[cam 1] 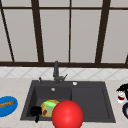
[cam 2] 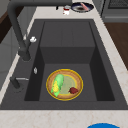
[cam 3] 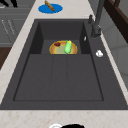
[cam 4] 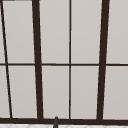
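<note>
Nearest in the front view: big red ball (cam 1: 67, 114), low centre, in front of the sink's near rim and covering pt of the yellow plate (cam 1: 49, 108). Left hand (cam 1: 36, 111) short of the counter's front edge, only overlapping the basin's near-left corner in the front view, fingers curled; can't tell if it grips anything. Plate lies flat in the sink (cam 2: 67, 32) basin's near end w/ a green corn cob (cam 2: 57, 85) and a small red bit (cam 2: 73, 90) on it. Right hand (cam 1: 124, 89) at far right over the table (cam 1: 15, 85), by a small red-white cup (cam 1: 121, 98) and a dark plate (cam 1: 125, 109); fingers unclear. Blue plate (cam 1: 7, 106) w/ a brown stick on the table, left. Behind: faucet (cam 1: 56, 71), then window (cam 4: 70, 62).
</note>
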Motion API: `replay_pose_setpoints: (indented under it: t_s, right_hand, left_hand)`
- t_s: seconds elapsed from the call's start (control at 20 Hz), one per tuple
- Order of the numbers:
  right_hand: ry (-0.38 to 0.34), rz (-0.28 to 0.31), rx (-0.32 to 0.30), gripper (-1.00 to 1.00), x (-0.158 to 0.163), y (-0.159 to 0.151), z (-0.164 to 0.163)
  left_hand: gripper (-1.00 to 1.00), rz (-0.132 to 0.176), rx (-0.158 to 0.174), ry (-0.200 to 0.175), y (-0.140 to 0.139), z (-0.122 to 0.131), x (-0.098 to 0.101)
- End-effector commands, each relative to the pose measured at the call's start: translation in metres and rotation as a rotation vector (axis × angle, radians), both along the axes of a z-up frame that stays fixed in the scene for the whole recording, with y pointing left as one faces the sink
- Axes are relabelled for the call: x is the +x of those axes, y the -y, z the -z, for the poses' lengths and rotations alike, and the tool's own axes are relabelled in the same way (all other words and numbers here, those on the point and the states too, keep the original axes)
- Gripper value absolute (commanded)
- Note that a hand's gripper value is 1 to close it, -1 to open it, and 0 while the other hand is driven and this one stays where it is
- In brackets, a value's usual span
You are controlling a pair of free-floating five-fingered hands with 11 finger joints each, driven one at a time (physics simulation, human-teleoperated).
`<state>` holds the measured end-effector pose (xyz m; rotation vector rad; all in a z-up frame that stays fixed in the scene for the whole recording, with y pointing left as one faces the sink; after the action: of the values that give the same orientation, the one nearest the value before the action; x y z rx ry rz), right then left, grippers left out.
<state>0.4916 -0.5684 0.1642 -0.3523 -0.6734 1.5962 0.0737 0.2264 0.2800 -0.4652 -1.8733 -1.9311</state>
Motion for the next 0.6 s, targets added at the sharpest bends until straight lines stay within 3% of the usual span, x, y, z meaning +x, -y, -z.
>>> replay_pose_setpoints:
  t_s: [0.0, 0.35, 0.55]
  right_hand:
    - [0.027, 0.044, 0.000, -1.00, -0.010, 0.000, -0.015]
    - [0.112, 0.021, -0.030, -1.00, -0.034, -0.014, -0.021]
    - [0.077, 0.013, -0.055, -1.00, -0.030, -0.029, -0.013]
  left_hand:
    - [0.00, 0.000, 0.000, 0.000, 0.000, 0.000, 0.000]
    - [0.00, 0.000, 0.000, 0.000, 0.000, 0.000, 0.000]
    - [0.00, 0.000, 0.000, 0.000, 0.000, 0.000, 0.000]
